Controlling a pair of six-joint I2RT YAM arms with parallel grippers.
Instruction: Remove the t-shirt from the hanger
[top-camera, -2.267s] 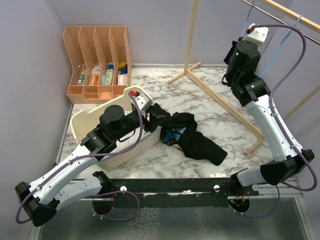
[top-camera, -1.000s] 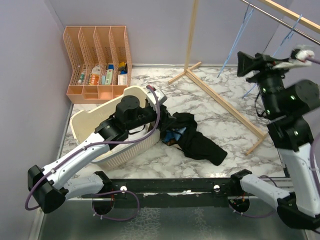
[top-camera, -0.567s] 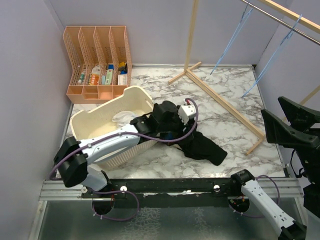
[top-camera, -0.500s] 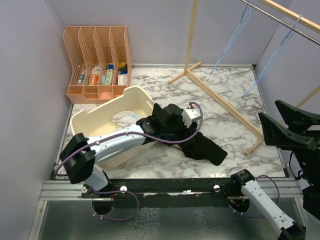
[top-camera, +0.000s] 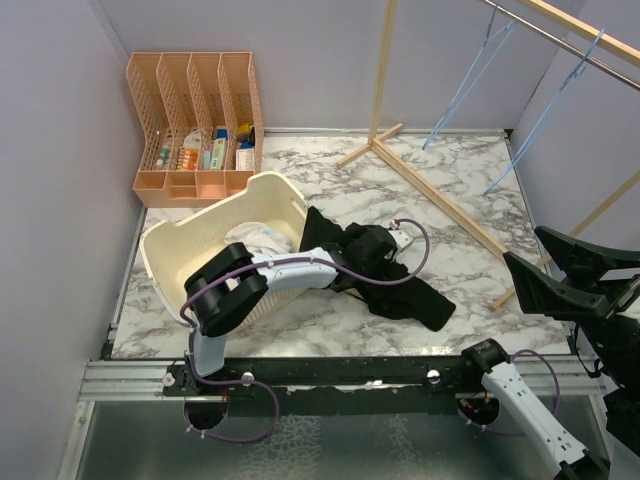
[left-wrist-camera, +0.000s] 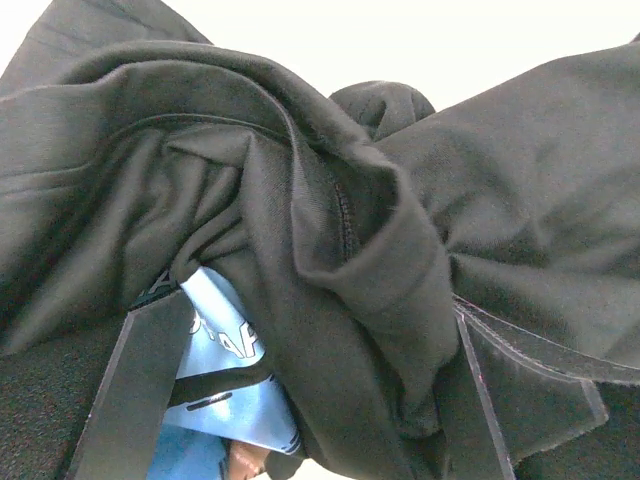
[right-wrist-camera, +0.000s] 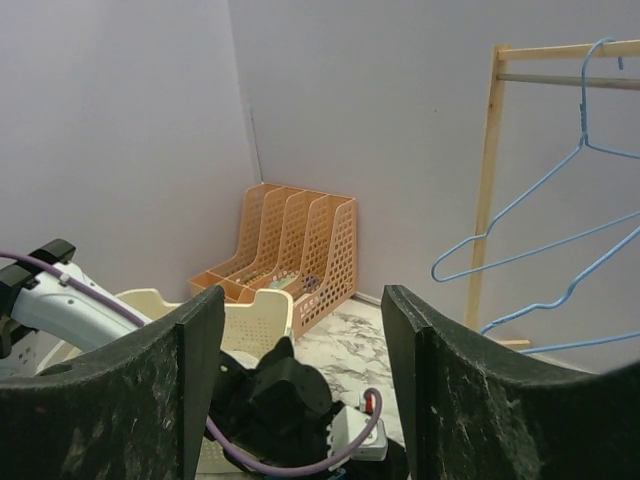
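Lilac walls close round a white, grey-veined marble worktop (top-camera: 300, 325), where the crumpled black cotton t-shirt (top-camera: 415, 295) lies in a heap near the middle, just beside the cream plastic laundry basket (top-camera: 175, 245) that sits tilted at the left with some white cloth (top-camera: 255, 235) inside it. From its base the left arm reaches across the basket's front corner, and the left gripper (left-wrist-camera: 305, 315) is pushed into the heap. In its wrist view dark folds fill nearly everything, and the two fingers (left-wrist-camera: 130, 400) stand wide apart at either side with a thick fold and seam bunched between them, not pinched. Under that fold a light blue patch with dark lettering (left-wrist-camera: 230, 385) shows; I cannot tell what it belongs to. At the right edge of the overhead view the right arm is raised well above the worktop, and the right gripper (right-wrist-camera: 300, 330) is spread wide with nothing between its dark fingers, looking back over the scene. Behind the t-shirt stands a pale wooden garment rack (top-camera: 383, 70), its feet crossing the worktop, and two light blue wire hangers (top-camera: 465, 75) hang bare from its rail at the upper right. A peach mesh file organiser (top-camera: 195, 75) with small packets in its lower trays stands in the far left corner.
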